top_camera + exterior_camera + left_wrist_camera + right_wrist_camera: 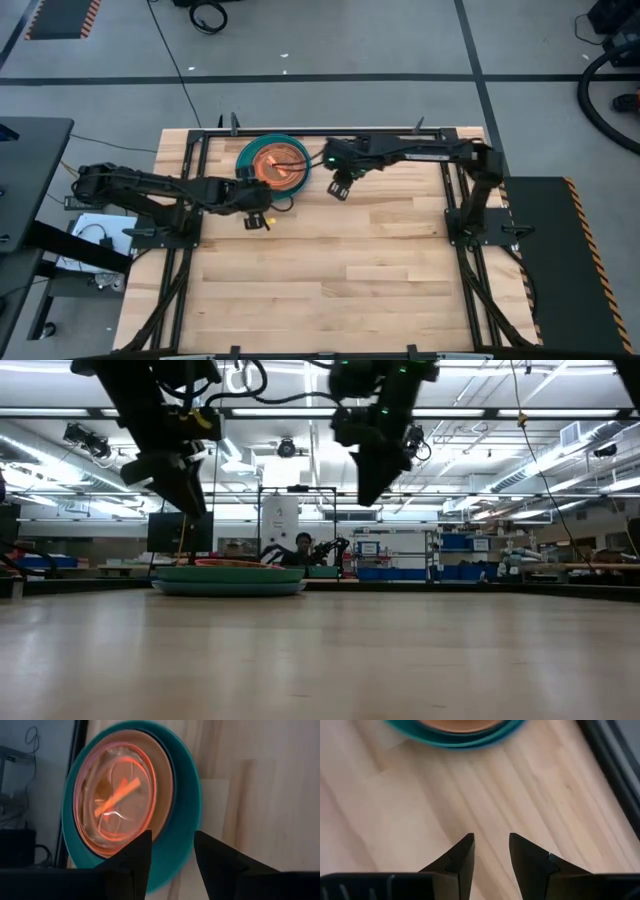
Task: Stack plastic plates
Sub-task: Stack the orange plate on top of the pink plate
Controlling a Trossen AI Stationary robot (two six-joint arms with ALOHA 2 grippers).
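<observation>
The plastic plates stand in one stack (pixel 272 163) at the table's far side, left of the middle. A large teal plate (pixel 182 820) is at the bottom, a tan-brown plate (pixel 162 785) lies in it, and translucent pink and orange small plates (pixel 117 800) are on top. My left gripper (pixel 258 212) hovers open and empty over the stack's near rim, its fingers (pixel 137 857) above the teal edge. My right gripper (pixel 340 188) hovers open and empty to the right of the stack, over bare wood (pixel 490 800). The stack's edge also shows in the right wrist view (pixel 455 732).
A black frame rail (pixel 320 133) runs along the table's far edge, just behind the stack. In the low view both grippers (pixel 185 500) (pixel 372 490) hang well above the tabletop. The wooden tabletop (pixel 330 270) stretches toward the near edge.
</observation>
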